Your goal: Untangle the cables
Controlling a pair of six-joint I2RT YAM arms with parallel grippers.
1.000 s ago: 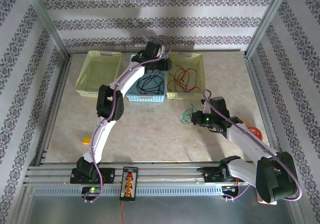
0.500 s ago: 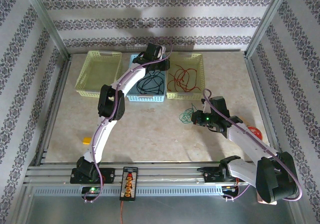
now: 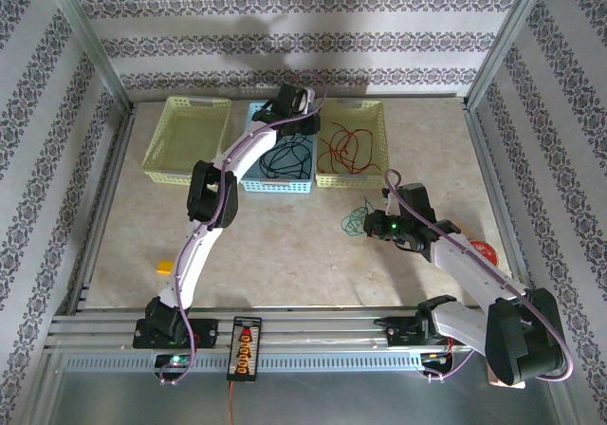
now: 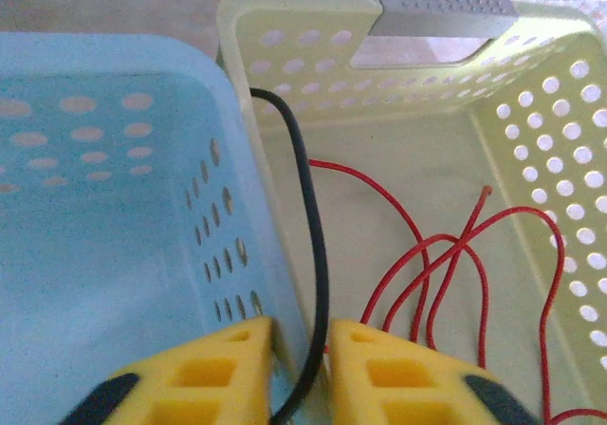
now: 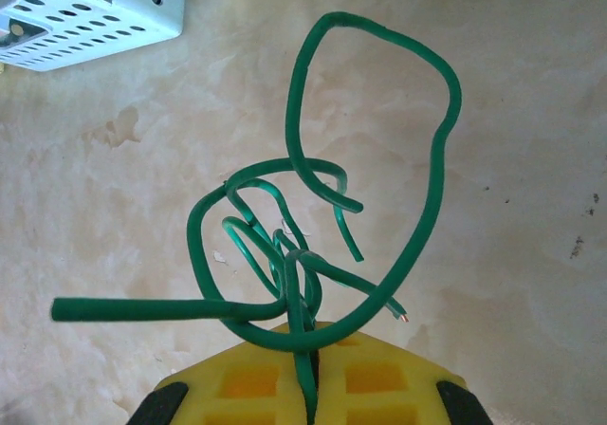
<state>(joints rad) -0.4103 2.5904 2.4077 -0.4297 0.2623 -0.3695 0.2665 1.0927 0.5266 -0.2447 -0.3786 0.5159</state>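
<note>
1. The left arm (image 3: 228, 174) reaches far forward from its base, elbow bent, with its wrist over the wall shared by the blue basket (image 4: 114, 207) and the pale yellow basket (image 4: 313, 36).
2. The left gripper (image 4: 302, 368) points down at that wall. Its jaws stand close together, and a black cable (image 4: 316, 254) runs up between them and over the rim. I cannot tell whether they pinch it.
3. Red cables (image 4: 446, 264) lie looped in the yellow basket; more black cable (image 3: 285, 159) lies in the blue one.
4. The right arm (image 3: 465, 264) stretches low across the table (image 5: 522, 112), pointing toward the left.
5. The right gripper (image 5: 308, 387) is clamped on a tangled green cable (image 5: 303, 174), whose loops stand out beyond the fingertips above the tabletop, near the blue basket's corner.
</note>
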